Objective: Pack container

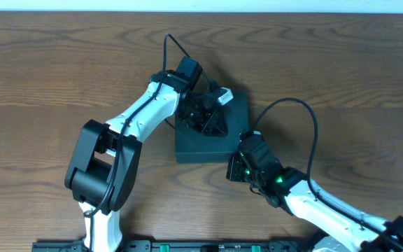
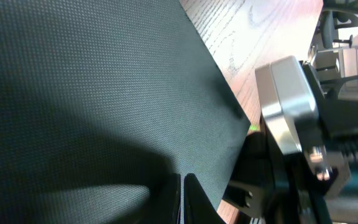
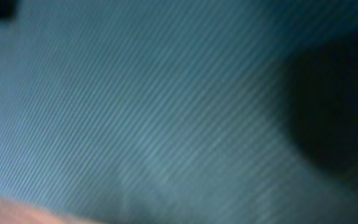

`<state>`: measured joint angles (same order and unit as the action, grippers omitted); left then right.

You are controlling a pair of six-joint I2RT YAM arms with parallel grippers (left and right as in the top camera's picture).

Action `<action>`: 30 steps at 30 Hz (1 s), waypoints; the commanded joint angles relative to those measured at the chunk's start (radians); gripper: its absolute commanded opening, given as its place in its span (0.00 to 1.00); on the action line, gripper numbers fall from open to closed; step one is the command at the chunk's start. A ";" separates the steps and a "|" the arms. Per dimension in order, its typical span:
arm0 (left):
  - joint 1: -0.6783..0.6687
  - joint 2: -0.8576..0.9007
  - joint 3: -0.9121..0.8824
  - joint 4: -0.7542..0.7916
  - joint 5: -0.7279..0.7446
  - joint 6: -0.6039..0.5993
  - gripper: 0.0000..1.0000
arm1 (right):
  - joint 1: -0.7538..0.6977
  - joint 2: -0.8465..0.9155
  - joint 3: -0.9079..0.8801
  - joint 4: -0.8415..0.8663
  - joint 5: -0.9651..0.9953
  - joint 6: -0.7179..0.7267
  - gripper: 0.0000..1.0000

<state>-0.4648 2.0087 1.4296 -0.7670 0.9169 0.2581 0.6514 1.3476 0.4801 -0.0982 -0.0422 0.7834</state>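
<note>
The container [image 1: 203,147] is a dark teal-black box lying shut in the middle of the table. My left gripper [image 1: 213,119] is down on its lid, nearer the front side. In the left wrist view the two fingers [image 2: 183,199] are pressed together on the matte lid [image 2: 92,93], holding nothing. My right gripper [image 1: 238,163] is against the box's near right corner. The right wrist view is filled by a blurred teal surface of the box [image 3: 135,112], and its fingers do not show.
The wooden table [image 1: 47,77] surrounds the box. The right arm's grey and black wrist [image 2: 294,106] sits just past the lid's edge in the left wrist view. The arm bases stand at the front edge [image 1: 96,231].
</note>
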 commanded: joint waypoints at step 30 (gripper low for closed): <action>0.234 -0.578 0.132 -0.218 -0.318 -0.192 0.06 | -0.258 -0.633 0.365 -0.653 0.010 -0.524 0.01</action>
<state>-0.2470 1.5166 1.5543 -0.9615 0.6937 0.0998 0.4614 0.7490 0.7570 -0.6785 -0.0654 0.4286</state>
